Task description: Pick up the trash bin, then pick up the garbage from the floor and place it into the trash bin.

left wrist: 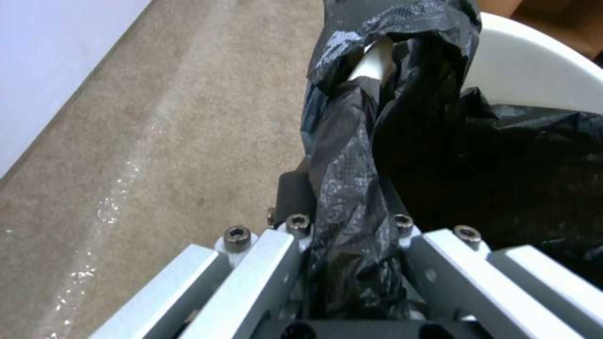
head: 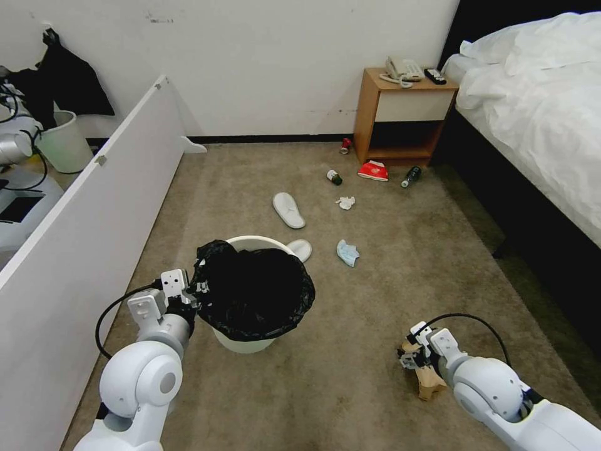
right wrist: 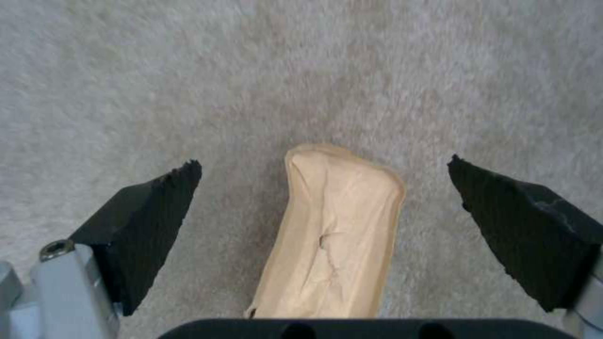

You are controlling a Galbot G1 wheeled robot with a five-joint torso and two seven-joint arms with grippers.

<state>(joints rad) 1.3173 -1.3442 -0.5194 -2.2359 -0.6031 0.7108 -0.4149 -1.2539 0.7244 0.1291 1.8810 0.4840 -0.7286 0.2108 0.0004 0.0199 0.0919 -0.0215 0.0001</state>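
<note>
The trash bin (head: pixel 247 341) is round and white, with a crinkled black bag (head: pixel 253 291) over its rim, standing on the carpet (head: pixel 350 388). The left gripper (head: pixel 188 297) is clamped on its rim. The right gripper (right wrist: pixel 323 197) is spread wide around a crumpled brown paper bag (right wrist: pixel 333 235).

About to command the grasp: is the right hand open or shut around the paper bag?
Open. The right hand has its black fingers spread wide apart, with the brown paper bag on the carpet between them, untouched.

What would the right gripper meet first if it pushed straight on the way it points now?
Most likely the crumpled brown paper bag, lying between the open right gripper's black pads; past it, just beige carpet. How far off the bag is remains unclear.
</note>
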